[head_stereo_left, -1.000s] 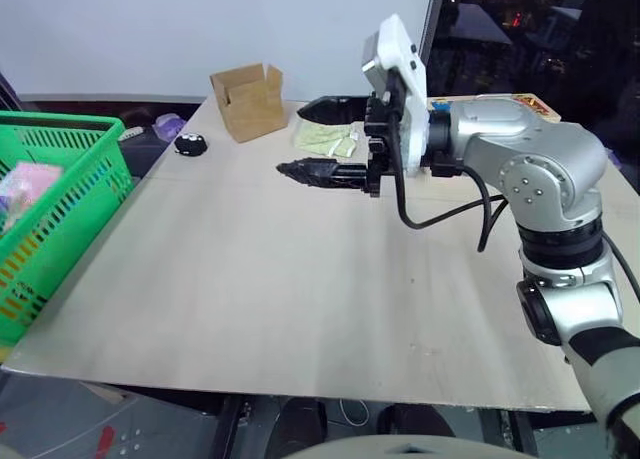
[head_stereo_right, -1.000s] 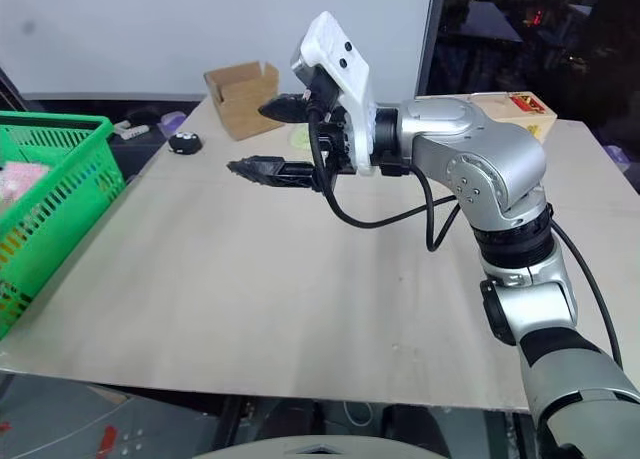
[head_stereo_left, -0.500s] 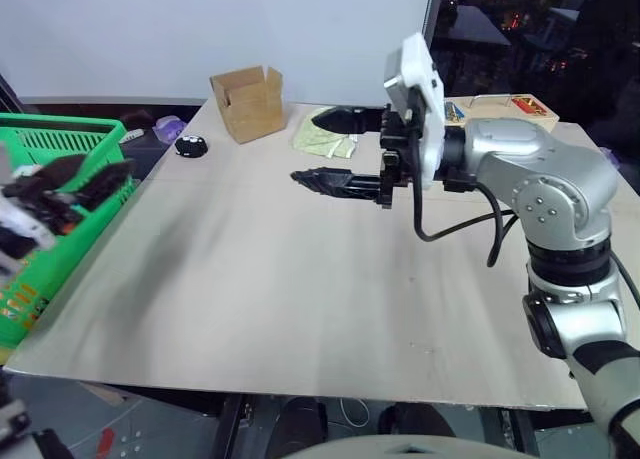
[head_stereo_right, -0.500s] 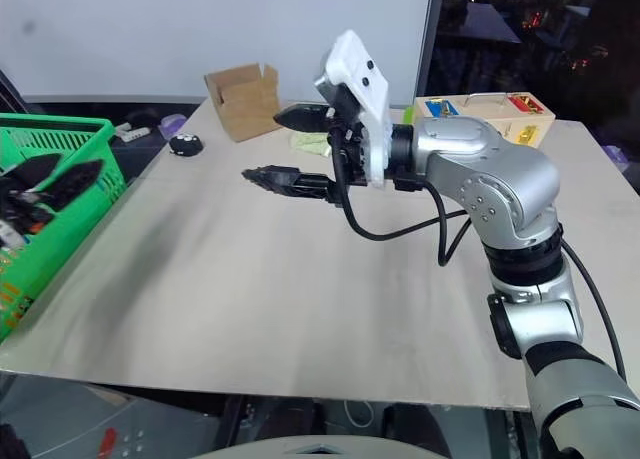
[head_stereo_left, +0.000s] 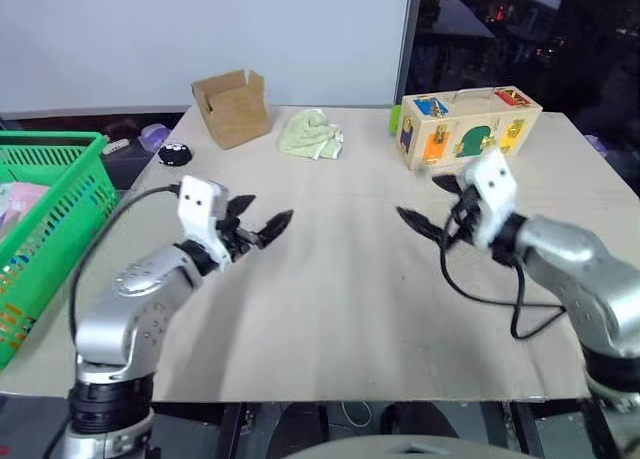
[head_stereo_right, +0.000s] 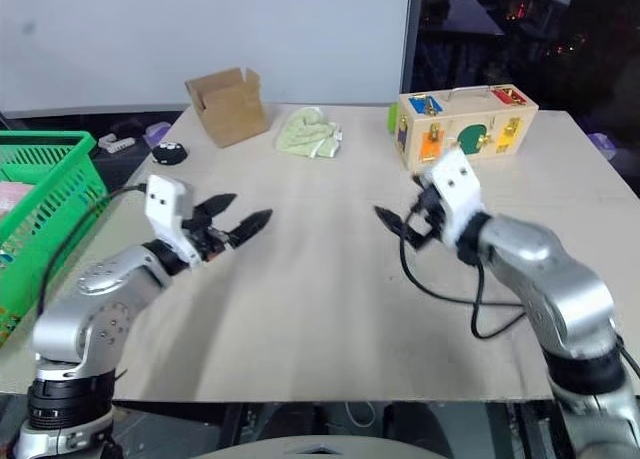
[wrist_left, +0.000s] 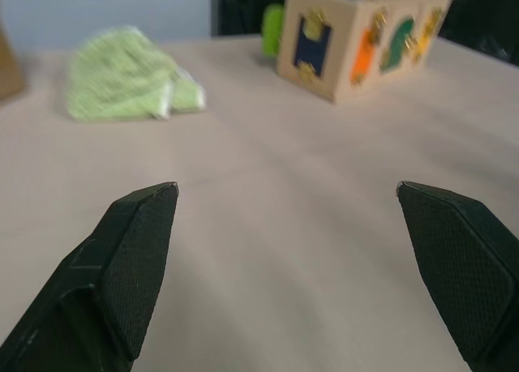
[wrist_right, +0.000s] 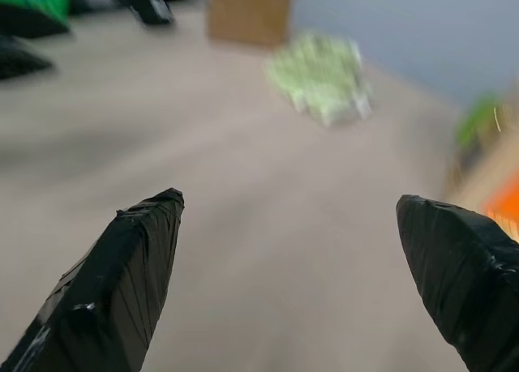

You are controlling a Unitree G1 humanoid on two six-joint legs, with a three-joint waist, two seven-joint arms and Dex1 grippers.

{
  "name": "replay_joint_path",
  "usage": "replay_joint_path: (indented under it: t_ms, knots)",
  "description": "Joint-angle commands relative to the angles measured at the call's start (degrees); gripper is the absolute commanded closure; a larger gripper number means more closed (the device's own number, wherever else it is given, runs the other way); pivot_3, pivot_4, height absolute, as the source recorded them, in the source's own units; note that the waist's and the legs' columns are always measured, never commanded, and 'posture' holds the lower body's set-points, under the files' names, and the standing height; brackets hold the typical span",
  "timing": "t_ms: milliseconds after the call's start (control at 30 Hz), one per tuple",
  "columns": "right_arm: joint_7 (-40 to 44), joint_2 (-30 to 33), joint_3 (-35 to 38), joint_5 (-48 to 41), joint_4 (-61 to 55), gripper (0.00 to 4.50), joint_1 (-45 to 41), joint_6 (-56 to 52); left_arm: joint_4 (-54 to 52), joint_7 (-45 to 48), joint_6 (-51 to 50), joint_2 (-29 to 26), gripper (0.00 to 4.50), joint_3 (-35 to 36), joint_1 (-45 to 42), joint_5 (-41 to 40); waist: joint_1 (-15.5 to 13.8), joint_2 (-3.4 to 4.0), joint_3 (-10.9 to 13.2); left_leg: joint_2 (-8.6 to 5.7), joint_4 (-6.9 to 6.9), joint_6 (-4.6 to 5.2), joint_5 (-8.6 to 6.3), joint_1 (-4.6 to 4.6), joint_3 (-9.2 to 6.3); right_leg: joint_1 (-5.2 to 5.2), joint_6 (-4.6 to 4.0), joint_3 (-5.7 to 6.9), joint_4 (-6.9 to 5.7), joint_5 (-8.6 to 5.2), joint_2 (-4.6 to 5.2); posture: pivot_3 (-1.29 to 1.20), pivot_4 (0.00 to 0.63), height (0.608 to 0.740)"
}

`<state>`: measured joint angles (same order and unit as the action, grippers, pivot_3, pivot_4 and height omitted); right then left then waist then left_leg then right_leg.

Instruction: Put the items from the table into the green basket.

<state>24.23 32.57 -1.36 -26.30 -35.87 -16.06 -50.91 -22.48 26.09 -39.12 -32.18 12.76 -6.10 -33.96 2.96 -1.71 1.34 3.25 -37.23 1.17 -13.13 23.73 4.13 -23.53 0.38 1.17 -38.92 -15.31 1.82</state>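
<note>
Surface (head_stereo_left: pixel 330 309): pale beige tabletop; its near and middle stretch lies bare under both arms.
Green basket (head_stereo_left: pixel 60 194): stands at the robot's left edge of the surface; lattice wall and thick rim in view.
Pink carton (head_stereo_left: pixel 14 201): pink shape inside the basket, seen over the rim. Taken to be one of the task's items, already in.
Orange bottle: cannot be made out on the surface or in the basket.
Left gripper (head_stereo_left: pixel 262 224): jaws wide apart, holding nothing; hovers above the surface just right of the basket, pointing toward the middle.
Right gripper (head_stereo_right: pixel 400 215): jaws wide apart, empty; hovers over the right half, pointing inward, near the wooden box.
Far row, left to right: small black object (head_stereo_left: pixel 174 155), cardboard box (head_stereo_left: pixel 232 107), crumpled green cloth (head_stereo_left: pixel 311 137), wooden box with coloured panels (head_stereo_left: pixel 466 126).
Step in hand (judgement): the task's own items appear cleared; what remains is a check, or a fresh pick from the far row.
How to do it well (judgement): if the cloth is next, take it with the left arm, nearer the basket. Come down from above, close on the bunched middle, lift clear of the surface and release inside the rim, not on it.
Caution (judgement): keep the arms well apart, since both point inward.
</note>
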Motion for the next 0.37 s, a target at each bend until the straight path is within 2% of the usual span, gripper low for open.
replay_joint_path:
  t_ms: [33, 167, 367]
  knots:
    - [0.1, 0.8, 3.5, 1.2, -5.4, 0.00, 5.9, 4.8, -5.2, -0.7, -0.4, 0.4, 0.02, 1.0, 2.4, -0.9, 0.7, 0.01, 0.0, 0.00, -0.01, 0.00, 0.00, 0.00, -0.01, 0.01, 0.00, 0.01, -0.01, 0.00, -0.04, -0.13, 0.000, 0.740]
    - [0.8, 1.4, 6.9, 2.2, -5.4, 0.00, 12.5, 8.1, -9.3, -0.3, -0.7, 0.0, 0.02, 2.0, 8.1, -0.8, 1.5, 0.06, 0.0, -0.02, -0.09, 0.00, 0.00, -0.12, 0.01, 0.06, 0.03, -0.23, 0.01, -0.01, -0.23, -0.13, 0.002, 0.740]
    - [3.2, 3.2, 8.6, 3.6, -2.2, 0.00, 15.7, 11.8, -12.5, -1.5, -1.4, 0.2, 0.02, 4.1, 12.7, -1.1, 1.8, 0.08, 0.1, -0.02, -0.05, -0.01, -0.01, -0.88, 0.02, 0.63, 0.26, -0.45, 0.06, -0.12, -0.25, -0.10, 0.000, 0.740]
